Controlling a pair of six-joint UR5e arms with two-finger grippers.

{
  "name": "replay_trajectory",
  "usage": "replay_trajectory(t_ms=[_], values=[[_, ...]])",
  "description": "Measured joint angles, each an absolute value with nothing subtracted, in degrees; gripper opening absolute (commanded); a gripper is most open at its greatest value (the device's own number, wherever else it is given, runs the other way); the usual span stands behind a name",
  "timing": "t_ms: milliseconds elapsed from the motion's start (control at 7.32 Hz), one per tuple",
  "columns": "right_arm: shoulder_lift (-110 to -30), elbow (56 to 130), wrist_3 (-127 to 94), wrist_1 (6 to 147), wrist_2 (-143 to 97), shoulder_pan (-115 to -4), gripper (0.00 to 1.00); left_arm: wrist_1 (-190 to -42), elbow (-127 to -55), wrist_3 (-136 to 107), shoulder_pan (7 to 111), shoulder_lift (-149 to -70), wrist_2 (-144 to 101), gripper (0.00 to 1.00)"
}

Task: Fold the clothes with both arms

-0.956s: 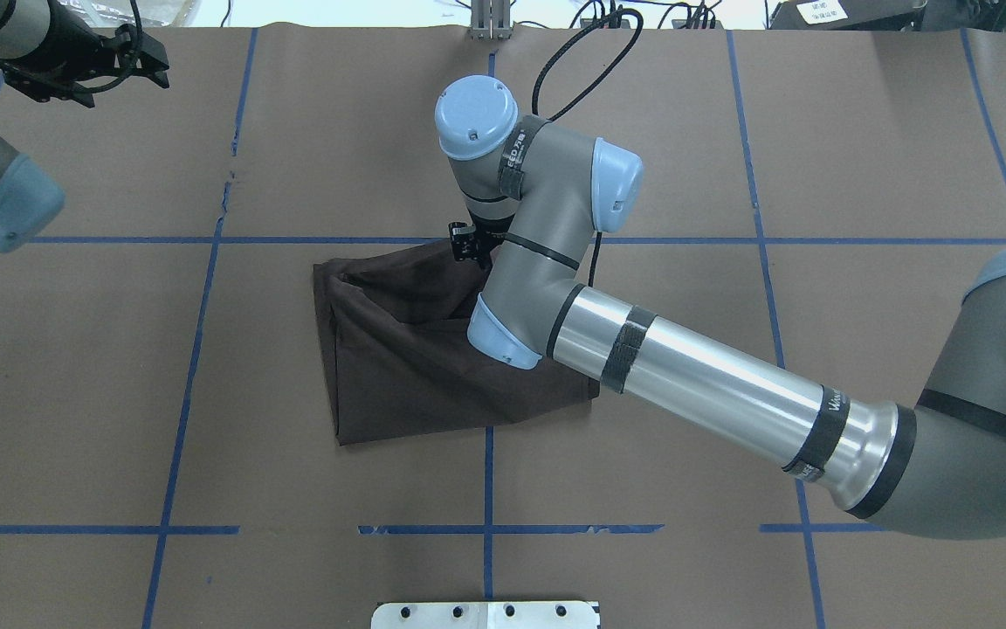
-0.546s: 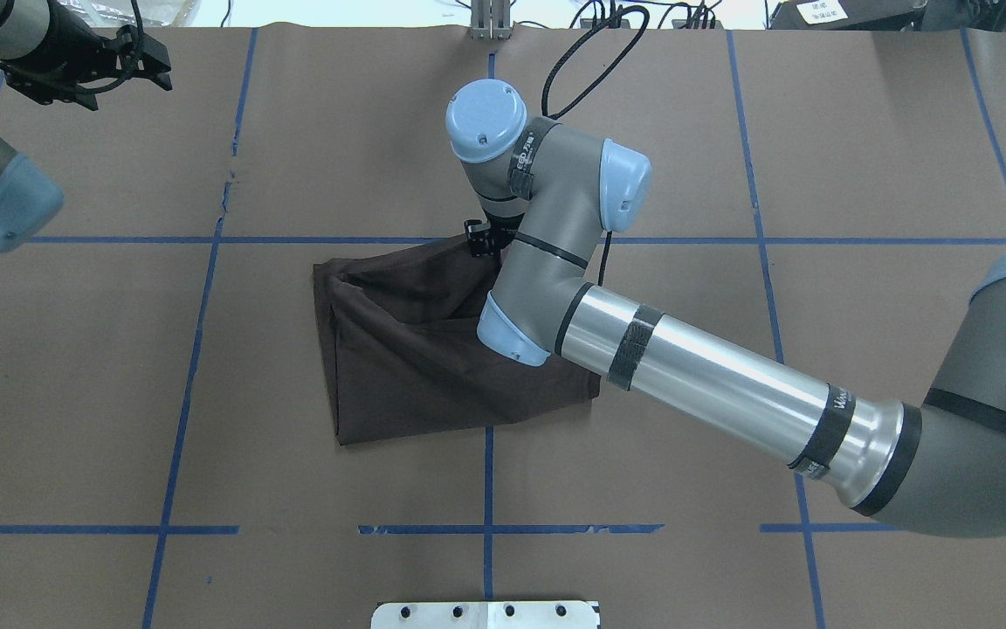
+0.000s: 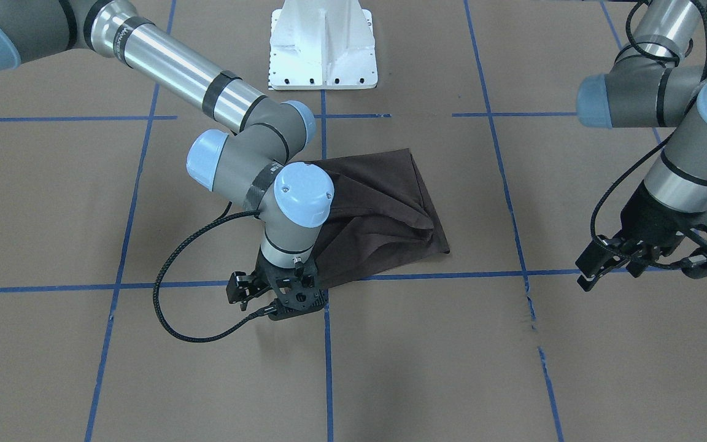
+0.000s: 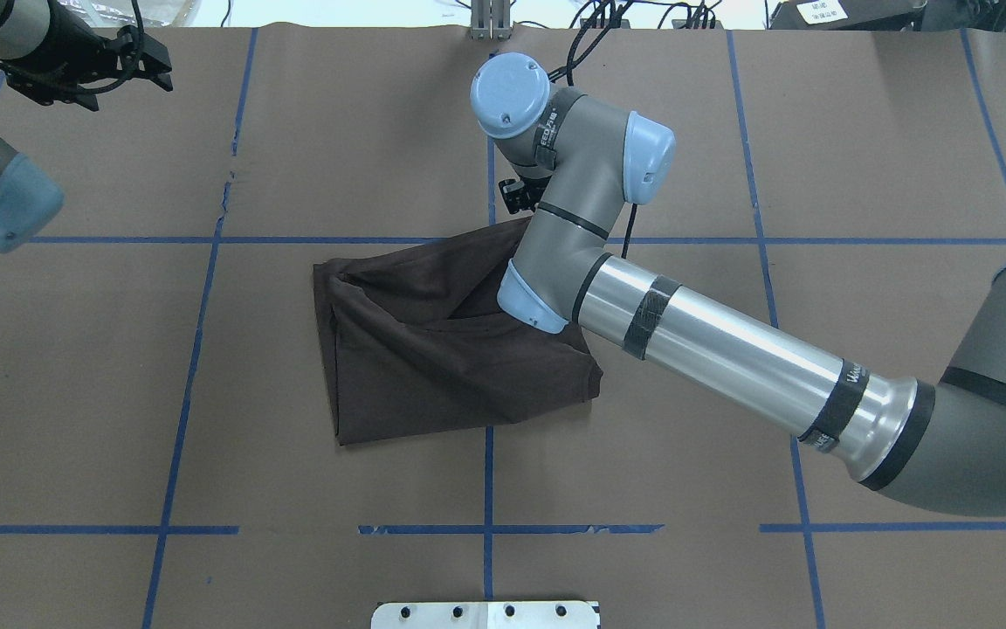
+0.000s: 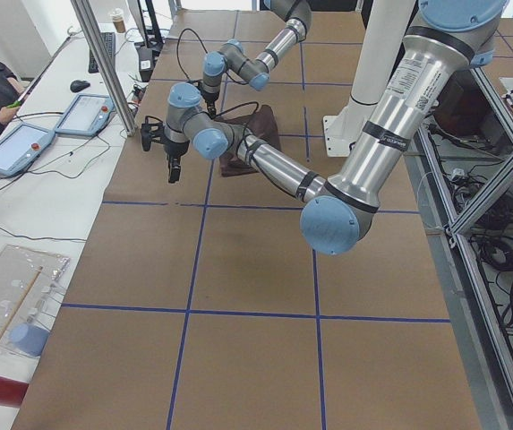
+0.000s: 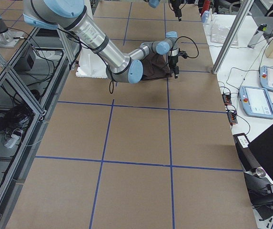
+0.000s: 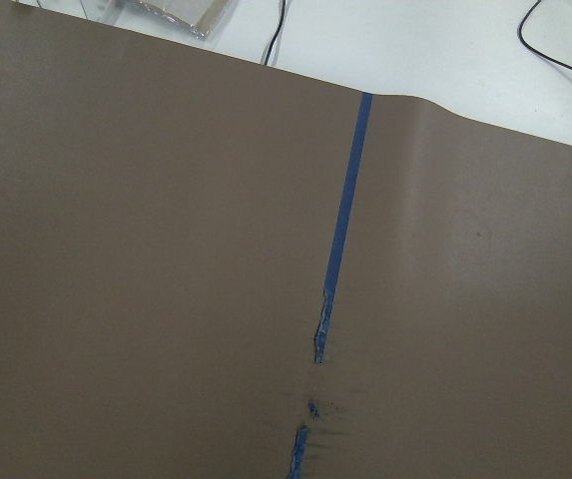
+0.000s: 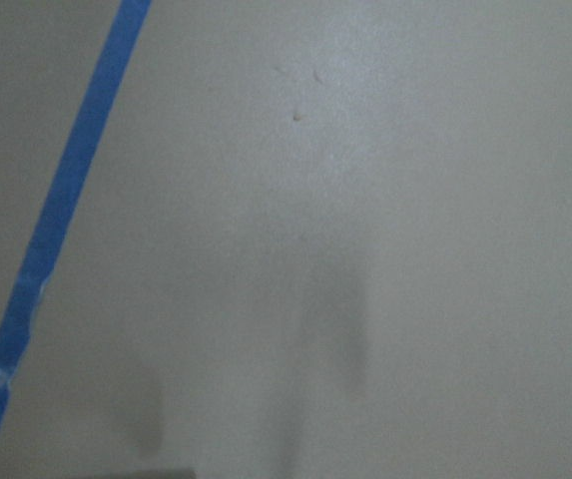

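Right claw [image 3: 280,304] points down at the worktop [image 3: 513,368], just beside the T-shirt's edge on the side away from the robot, right over a blue tape line [image 3: 145,286]. Cannot tell if its jaws are wide or narrow: the wrist covers them from overhead, and its own camera shows only bare brown paper and tape, no fabric. Left claw [image 3: 645,267] is spread wide, holds nothing and hangs above the worktop, well apart from the garment, near a torn bit of tape. The dark brown T-shirt [image 4: 433,349] lies near mid-worktop in a rough folded bundle with diagonal creases. One corner runs under the right arm [image 4: 713,358], which reaches across above it. White pedestal [image 3: 323,49] stands at the robot side.
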State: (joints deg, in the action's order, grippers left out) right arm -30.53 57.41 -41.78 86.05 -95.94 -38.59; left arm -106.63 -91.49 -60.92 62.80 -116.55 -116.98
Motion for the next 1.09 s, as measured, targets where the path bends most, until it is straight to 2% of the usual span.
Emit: replay_trajectory(t_ms=[410, 546, 820, 1093], values=[[-30.19, 60.31, -45.76, 83.07, -106.59, -40.35, 1.00, -107.72, -92.30, -62.19, 60.89, -116.94, -117.08, 0.99], [-30.27, 61.41, -48.01, 82.95, -111.14, -41.38, 1.00, -109.03, -92.41, -65.75, 57.08, -117.13, -116.87, 0.93], [-31.40, 63.59, -50.74, 82.74, -117.14, -43.73, 1.00, -112.92, -91.96, -77.65, 48.27, -118.58, -114.51, 0.91], [-32.79, 65.29, -51.47, 82.67, -118.84, -45.24, 1.00, -114.89, -87.95, -84.67, 41.83, -122.25, -110.39, 0.74]])
